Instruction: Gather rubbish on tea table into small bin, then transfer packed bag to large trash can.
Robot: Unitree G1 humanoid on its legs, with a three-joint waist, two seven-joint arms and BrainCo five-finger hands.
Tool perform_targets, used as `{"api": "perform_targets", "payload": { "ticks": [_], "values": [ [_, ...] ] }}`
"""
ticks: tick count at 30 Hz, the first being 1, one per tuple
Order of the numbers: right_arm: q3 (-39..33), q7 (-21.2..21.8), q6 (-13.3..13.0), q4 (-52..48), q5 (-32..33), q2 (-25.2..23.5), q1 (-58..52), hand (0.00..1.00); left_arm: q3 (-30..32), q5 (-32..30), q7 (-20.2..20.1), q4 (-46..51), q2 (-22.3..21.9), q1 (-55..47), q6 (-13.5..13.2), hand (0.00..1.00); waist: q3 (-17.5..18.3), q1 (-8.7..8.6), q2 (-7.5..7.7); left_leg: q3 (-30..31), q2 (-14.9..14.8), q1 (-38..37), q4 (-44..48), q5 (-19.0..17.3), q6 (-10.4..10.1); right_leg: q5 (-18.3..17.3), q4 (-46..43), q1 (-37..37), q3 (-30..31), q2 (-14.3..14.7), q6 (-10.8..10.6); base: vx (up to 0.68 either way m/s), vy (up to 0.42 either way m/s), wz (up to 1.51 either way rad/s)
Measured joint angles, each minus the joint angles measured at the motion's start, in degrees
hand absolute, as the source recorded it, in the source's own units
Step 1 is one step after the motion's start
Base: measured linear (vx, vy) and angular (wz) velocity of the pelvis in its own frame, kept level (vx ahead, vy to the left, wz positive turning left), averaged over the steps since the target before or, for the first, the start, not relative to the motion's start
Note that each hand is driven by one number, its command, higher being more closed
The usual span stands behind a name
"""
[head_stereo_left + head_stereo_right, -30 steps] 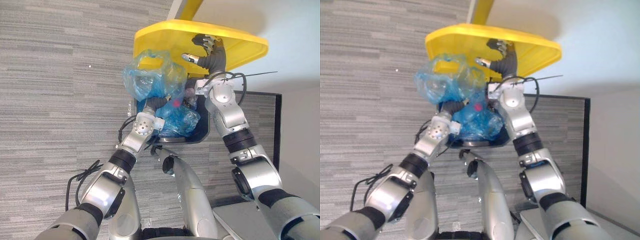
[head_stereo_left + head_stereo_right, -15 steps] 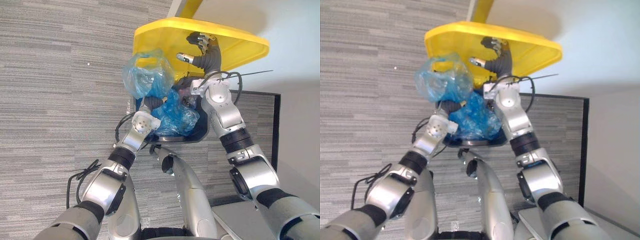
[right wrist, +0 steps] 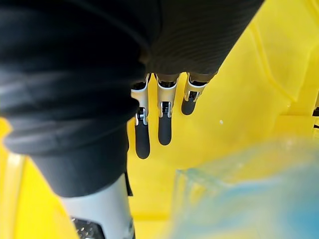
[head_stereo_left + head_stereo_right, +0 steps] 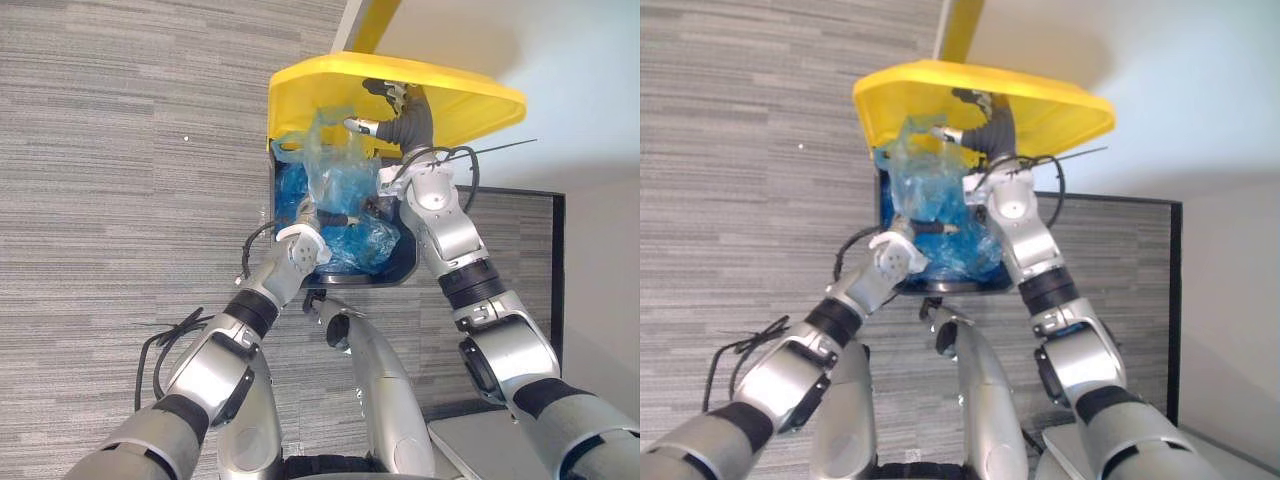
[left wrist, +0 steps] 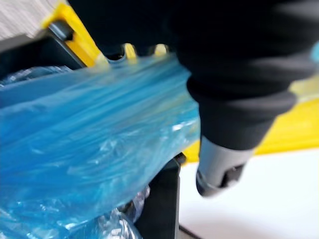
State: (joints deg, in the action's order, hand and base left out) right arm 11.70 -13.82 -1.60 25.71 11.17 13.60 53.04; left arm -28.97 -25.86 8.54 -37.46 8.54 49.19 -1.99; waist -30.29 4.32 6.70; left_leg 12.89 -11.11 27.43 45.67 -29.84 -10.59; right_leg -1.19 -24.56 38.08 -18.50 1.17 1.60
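Since one second ago the bag (image 4: 335, 175) has moved to the right. Then it bulged out over the left rim of the can (image 4: 405, 262); now it stands over the can's opening, pulled tall and narrow, with its top just under the raised lid (image 4: 480, 100). The left arm has swung inward with it.

At the left side is grey striped carpet (image 4: 120, 150). The left arm comes up from the lower left, and the left hand (image 5: 222, 159) is at the near left part of the opening, pressed against the lower part of the bag. In the left wrist view the blue plastic runs right beside the hand and its thumb points past the can's dark wall. Whether this hand grips the bag I cannot tell, because the plastic covers it.

The bag is inside the rim, between the two hands, and its lower end touches more blue plastic (image 4: 365, 245) that lies in the can.

To the right, the right hand (image 4: 400, 118) is above the bag, on the underside of the yellow lid. Its fingers (image 3: 164, 127) are straight and lie flat on the yellow surface, grasping nothing, and the lid stands tilted up over the can. The bag's top is just beside this hand's thumb.
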Motion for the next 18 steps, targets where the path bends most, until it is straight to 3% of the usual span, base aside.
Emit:
{"api": "perform_targets", "payload": {
  "ticks": [4,7,10,14,18],
  "values": [
    [0.02,0.28,-0.05,0.0,-0.44,0.05,-2.12,0.0,-1.73,0.02,0.16,3.6,2.24,0.04,-0.45,0.0,0.01,0.42,-0.01,-0.05,0.16,-1.27,-1.17,0.5,0.11,0.35,1.37,-1.47,0.01,0.02,0.32,-0.04,-0.017,0.03],
    [-0.01,0.3,-0.06,0.01,-2.24,0.66,-4.53,0.0,-0.85,0.19,0.45,7.08,4.71,-1.21,-0.54,0.0,0.59,0.89,-1.05,0.07,0.38,-1.63,-1.73,1.11,-0.1,0.69,2.24,-2.19,-0.01,0.0,-0.01,-0.02,-0.01,0.03],
    [-0.01,0.37,-0.06,0.21,-2.43,1.71,-7.32,0.0,3.5,1.38,1.84,11.42,7.49,-6.28,-1.61,0.0,1.44,1.53,-2.73,-0.06,0.8,-2.01,-2.86,1.88,-0.16,1.35,2.78,-2.43,0.23,-0.27,0.17,-0.01,0.001,0.01],
    [-0.34,0.89,0.07,5.24,-4.48,3.25,-9.32,0.0,11.24,5.27,3.78,14.94,12.21,-16.12,-2.18,0.0,1.61,2.13,-2.96,-0.04,0.91,-5.13,-5.7,2.87,0.18,1.05,3.92,-4.9,0.19,-0.38,-0.28,0.0,-0.024,0.06],
    [-1.39,1.68,0.21,6.86,-5.06,4.8,-11.69,0.0,17.65,8.58,3.86,18.32,13.58,-25.3,-2.71,0.0,1.7,2.35,-3.16,0.0,1.31,-6.47,-7.64,3.53,1.04,1.16,5.42,-6.32,0.07,-0.67,-0.85,-0.02,-0.022,0.07]
  ]
}}
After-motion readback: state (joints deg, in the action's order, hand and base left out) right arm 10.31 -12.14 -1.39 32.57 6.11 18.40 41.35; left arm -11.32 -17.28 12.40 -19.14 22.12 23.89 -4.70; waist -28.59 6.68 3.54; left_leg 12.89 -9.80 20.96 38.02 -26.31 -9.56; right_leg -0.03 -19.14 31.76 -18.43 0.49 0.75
